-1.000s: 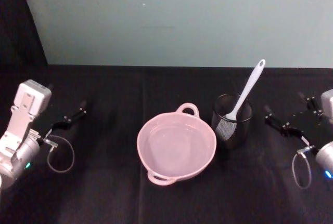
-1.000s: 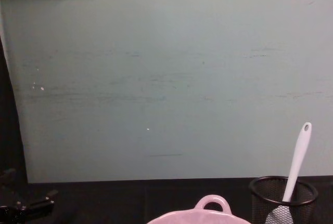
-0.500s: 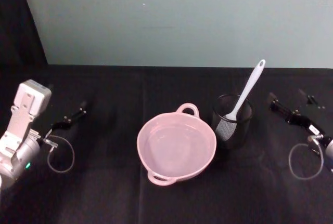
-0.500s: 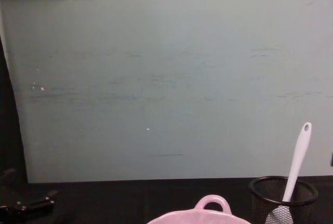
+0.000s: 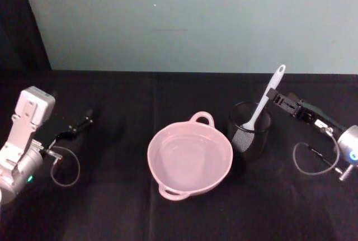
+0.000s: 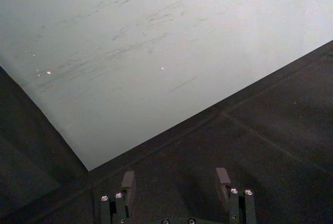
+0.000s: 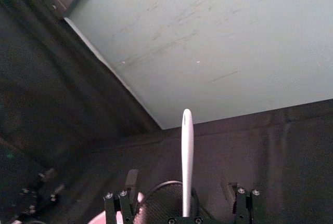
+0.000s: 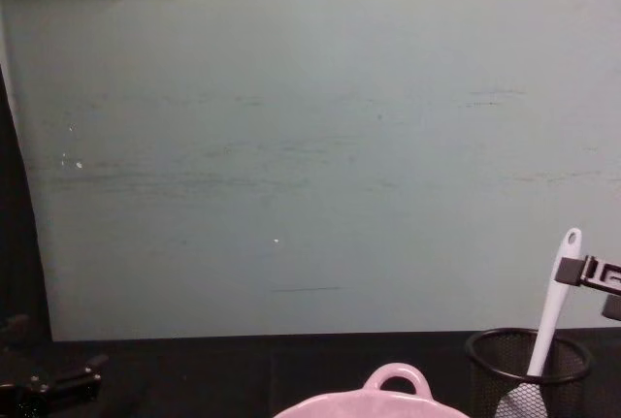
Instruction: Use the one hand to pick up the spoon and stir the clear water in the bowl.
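White plastic, the spoon (image 5: pixel 264 100) leans in the mesh cup (image 5: pixel 246 143) beside the pink bowl (image 5: pixel 150 154) on the black surface (image 5: pixel 112 207); the right pincer (image 5: pixel 274 97) is at its handle. The left pincer (image 6: pixel 175 178) hangs idle, fingers (image 6: pixel 128 180) apart. The right wrist shows the handle between parted fingers, seemingly ready to close. Chest view: pale green wall (image 8: pixel 291 146) behind.

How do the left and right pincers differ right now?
The right pincer is at the spoon handle above the mesh cup; the left pincer is far off, at the table's left side. The right pincer's fingers flank the handle; the left pincer's have nothing between them. Both are open.
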Controlling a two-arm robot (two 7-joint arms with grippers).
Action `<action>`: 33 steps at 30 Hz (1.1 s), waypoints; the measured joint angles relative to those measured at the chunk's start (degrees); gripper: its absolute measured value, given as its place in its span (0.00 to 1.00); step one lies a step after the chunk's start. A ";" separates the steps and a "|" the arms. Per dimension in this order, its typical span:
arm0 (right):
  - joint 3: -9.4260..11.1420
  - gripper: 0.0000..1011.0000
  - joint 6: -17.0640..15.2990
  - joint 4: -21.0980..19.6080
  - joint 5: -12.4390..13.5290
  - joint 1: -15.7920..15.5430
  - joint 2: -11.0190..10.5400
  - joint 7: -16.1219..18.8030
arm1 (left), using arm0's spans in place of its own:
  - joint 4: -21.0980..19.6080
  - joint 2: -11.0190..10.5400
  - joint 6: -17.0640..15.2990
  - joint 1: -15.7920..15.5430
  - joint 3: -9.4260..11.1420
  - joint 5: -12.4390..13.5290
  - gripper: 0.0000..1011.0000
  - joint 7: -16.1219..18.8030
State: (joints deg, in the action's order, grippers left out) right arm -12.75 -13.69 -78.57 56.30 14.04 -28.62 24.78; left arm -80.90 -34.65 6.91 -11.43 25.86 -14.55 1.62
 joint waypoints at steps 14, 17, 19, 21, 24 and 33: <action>-3.86 0.99 2.38 12.98 3.04 9.01 2.18 11.37 | 0.00 0.00 0.00 0.00 0.00 0.00 0.99 0.00; -4.35 0.99 2.75 14.11 3.22 9.87 2.29 12.34 | 0.00 0.00 0.00 0.00 0.00 0.00 0.99 0.00; -4.82 0.99 2.79 14.94 3.39 10.60 2.31 12.93 | 0.00 0.00 0.00 0.00 0.00 0.00 0.99 0.00; -5.13 0.99 2.80 15.40 3.54 11.00 2.29 13.22 | 0.00 0.00 0.00 0.00 0.00 0.00 0.99 0.00; -5.70 0.94 2.75 15.91 3.78 11.56 2.23 13.47 | 0.00 0.00 0.00 0.00 0.00 0.00 0.99 0.00; -7.58 0.70 2.61 17.79 4.54 12.88 1.82 14.63 | 0.00 0.00 0.00 0.00 0.00 0.00 0.99 0.00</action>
State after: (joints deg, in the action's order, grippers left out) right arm -20.33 -11.08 -60.78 60.84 26.93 -26.80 39.41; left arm -80.90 -34.65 6.91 -11.43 25.86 -14.55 1.62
